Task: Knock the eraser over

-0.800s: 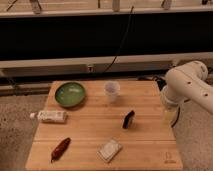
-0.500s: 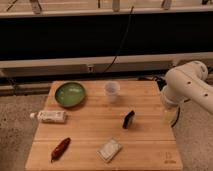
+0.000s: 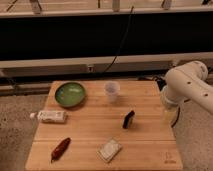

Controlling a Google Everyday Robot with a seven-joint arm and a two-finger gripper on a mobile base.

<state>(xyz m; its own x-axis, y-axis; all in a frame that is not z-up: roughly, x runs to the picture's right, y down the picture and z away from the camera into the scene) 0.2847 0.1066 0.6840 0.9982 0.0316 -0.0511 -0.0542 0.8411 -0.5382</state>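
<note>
The eraser point(image 3: 128, 119) is a small black oblong block standing on its edge, a little right of the middle of the wooden table point(image 3: 90, 135). My white arm point(image 3: 187, 85) comes in from the right. The gripper point(image 3: 170, 113) hangs down by the table's right edge, to the right of the eraser and apart from it.
A green bowl point(image 3: 70, 94) sits at the back left and a clear cup point(image 3: 111, 91) at the back middle. A white tube-like packet point(image 3: 51, 116) lies at the left edge. A red-brown elongated thing point(image 3: 60, 148) lies front left, and a pale rectangular block point(image 3: 109, 149) front middle.
</note>
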